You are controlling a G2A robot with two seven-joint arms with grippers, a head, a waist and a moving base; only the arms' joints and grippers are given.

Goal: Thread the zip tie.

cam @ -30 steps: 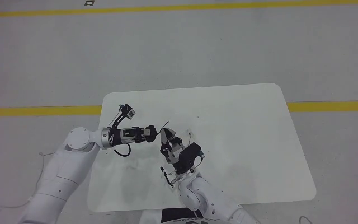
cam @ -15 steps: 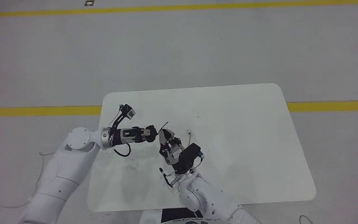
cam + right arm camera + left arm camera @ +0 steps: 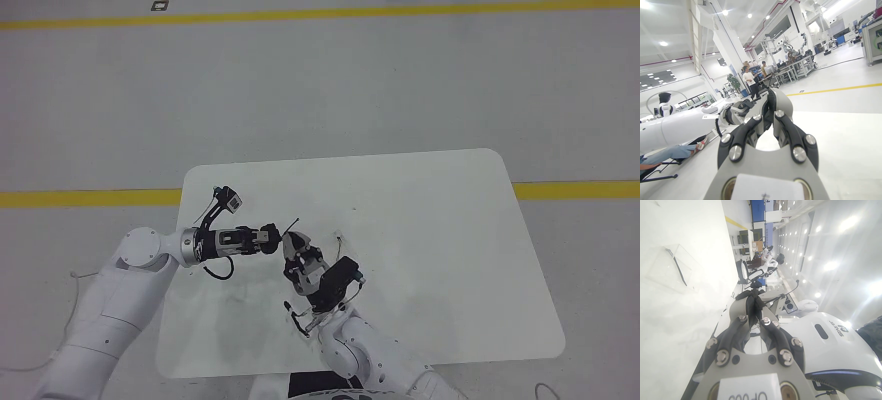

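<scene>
**Two end effectors meet tip to tip over the counter's left part**

The white counter (image 3: 450, 300) has wide bare room toward its right and far edges. In its left part, midway between the near and far edges, the left end effector (image 3: 274, 238) points toward the right edge. The right end effector (image 3: 296, 244) points toward the far edge, its tip just beside the left one's. Both have their fingers pressed narrow. The zip tie (image 3: 292, 227) is a thin black strand rising from where the tips meet, slanting toward the far right corner. Which end effector pinches it cannot be told. Threading probably calls for only a small, fine move. A clear tray (image 3: 668, 264) nearby holds a second tie (image 3: 678, 269).
</scene>
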